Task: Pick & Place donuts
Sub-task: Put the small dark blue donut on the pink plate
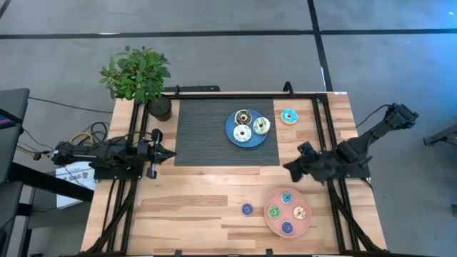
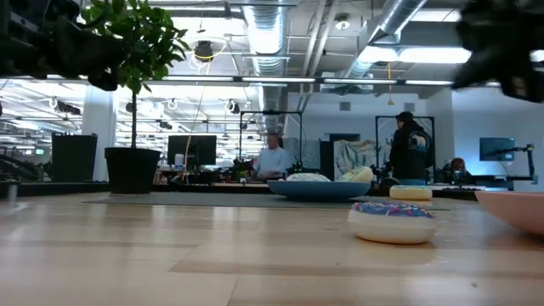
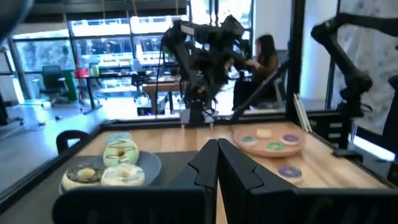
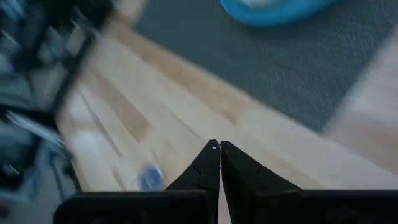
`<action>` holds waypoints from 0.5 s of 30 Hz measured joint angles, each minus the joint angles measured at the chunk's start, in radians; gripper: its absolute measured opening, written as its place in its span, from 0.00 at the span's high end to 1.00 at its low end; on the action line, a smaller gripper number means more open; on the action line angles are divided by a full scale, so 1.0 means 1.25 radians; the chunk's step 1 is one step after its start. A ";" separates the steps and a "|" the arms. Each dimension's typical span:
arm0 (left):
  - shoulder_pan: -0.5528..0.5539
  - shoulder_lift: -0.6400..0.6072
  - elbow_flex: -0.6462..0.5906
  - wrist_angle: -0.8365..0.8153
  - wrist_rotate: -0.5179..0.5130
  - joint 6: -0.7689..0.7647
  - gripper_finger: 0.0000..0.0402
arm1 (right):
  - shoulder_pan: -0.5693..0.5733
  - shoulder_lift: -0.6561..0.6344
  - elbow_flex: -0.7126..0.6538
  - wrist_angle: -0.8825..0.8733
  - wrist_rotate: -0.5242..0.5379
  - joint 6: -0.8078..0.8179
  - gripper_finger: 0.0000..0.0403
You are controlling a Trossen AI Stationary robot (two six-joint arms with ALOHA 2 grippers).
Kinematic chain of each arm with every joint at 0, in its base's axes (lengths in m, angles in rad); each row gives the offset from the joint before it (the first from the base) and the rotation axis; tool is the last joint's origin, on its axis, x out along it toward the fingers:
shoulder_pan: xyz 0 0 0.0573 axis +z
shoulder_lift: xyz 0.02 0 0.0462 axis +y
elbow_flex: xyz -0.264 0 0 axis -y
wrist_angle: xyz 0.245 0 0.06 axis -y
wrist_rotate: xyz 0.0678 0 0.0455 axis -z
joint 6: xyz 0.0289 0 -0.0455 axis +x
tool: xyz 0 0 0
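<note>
On the blue plate, which stands on the dark mat, lie three donuts: dark brown, white-green and pale turquoise. A turquoise donut lies flat on the wood right of the mat. The pink plate near the front right holds several donuts. A blue donut lies flat on the wood just left of it. My left gripper is shut and holds nothing, at the mat's left edge. My right gripper is shut and holds nothing, above the wood between the two plates.
A potted plant stands at the mat's far left corner. Black frame rails run along both table sides. Bare wood lies in front of the mat. People and desks show in the room beyond the table.
</note>
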 joint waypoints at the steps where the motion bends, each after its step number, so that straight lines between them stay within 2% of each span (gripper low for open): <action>1: 0.000 0.001 0.000 -0.008 0.006 0.001 1.00 | -0.022 0.013 0.000 0.053 0.009 -0.024 0.98; 4: 0.001 0.002 0.000 -0.029 0.006 0.001 1.00 | -0.079 0.068 0.000 0.221 0.020 -0.091 0.98; 9: 0.001 0.003 -0.001 -0.060 0.011 0.001 1.00 | -0.176 0.184 0.001 0.441 0.034 -0.289 0.98; 12: 0.001 0.003 -0.001 -0.075 0.006 0.001 1.00 | -0.223 0.254 0.001 0.573 -0.060 -0.408 0.98; 15: 0.001 0.003 -0.001 -0.076 0.005 0.001 1.00 | -0.253 0.326 0.043 0.615 -0.185 -0.482 1.00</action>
